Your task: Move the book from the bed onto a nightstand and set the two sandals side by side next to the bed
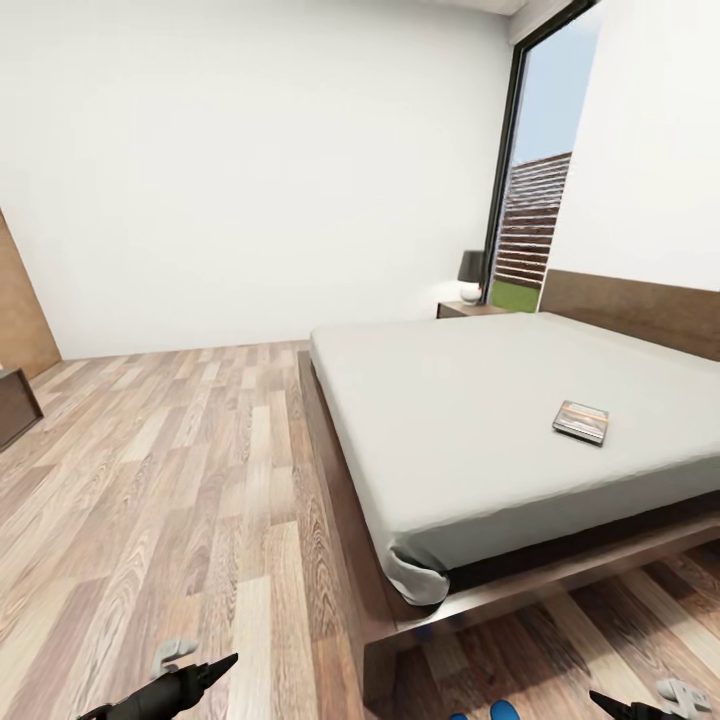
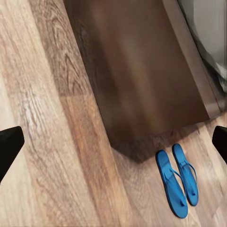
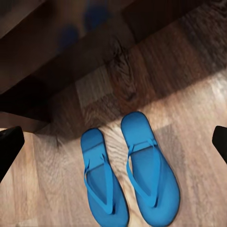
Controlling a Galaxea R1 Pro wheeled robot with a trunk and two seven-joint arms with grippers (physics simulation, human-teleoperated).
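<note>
We look over a low bed [image 1: 470, 420] whose plain light-grey mattress carries the book [image 1: 582, 421], a thin paperback lying flat toward the headboard side, well apart from both our arms at the bottom edge of the head view; the left gripper [image 1: 205, 675] and right gripper [image 1: 625, 708] hang empty above the wood-grain plank floor [image 1: 150, 480], and how far their jaws stand apart we cannot tell, for only dark fingertips enter the wrist views at the frame edges. The two sandals [image 3: 127, 170], bright blue flat flip-flops with thin straps, lie side by side on the floor just beside the corner of the dark brown bed frame [image 2: 137, 80], directly beneath our right gripper; in the head view only their tips show, cut off by the lower edge. The nightstand [image 1: 470, 309] stands beyond the bed's far corner, partly hidden by the mattress, bearing a lamp [image 1: 471, 275] with dark shade and white round base; the book's cover lettering is too small to read.
</note>
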